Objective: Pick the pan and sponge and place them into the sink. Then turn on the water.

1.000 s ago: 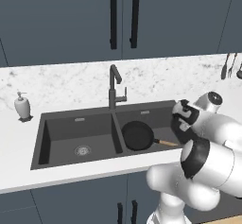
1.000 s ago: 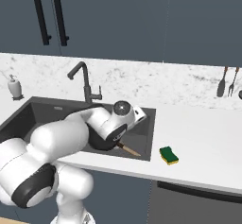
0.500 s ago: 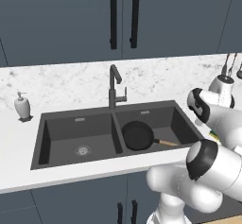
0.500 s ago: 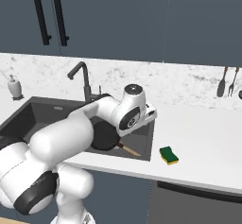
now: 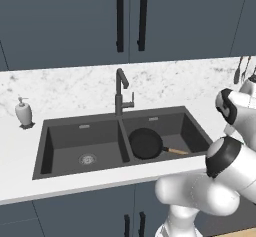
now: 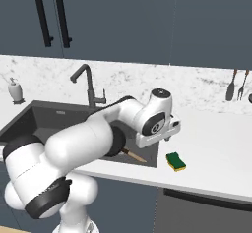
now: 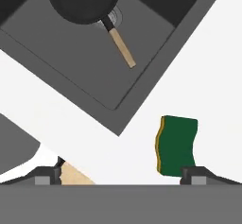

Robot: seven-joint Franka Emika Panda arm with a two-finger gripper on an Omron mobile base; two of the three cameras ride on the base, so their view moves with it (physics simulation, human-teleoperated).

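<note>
Hovering with jaws apart, the pincer (image 7: 121,173) hangs above the sponge (image 7: 176,145), pan (image 7: 85,0) in the sink (image 7: 71,76).

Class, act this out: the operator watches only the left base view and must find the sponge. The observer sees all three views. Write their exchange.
Operator: I see the pan lying in the sink's right basin. Where is the sponge?
Observer: The sponge lies on the counter, to the right of the sink and clear of its rim.
Operator: Which side is up?
Observer: The green side.
Operator: Is the gripper holding anything?
Observer: No. In the hand view the gripper is open and empty, and the sponge sits off-centre, near one fingertip.
</note>
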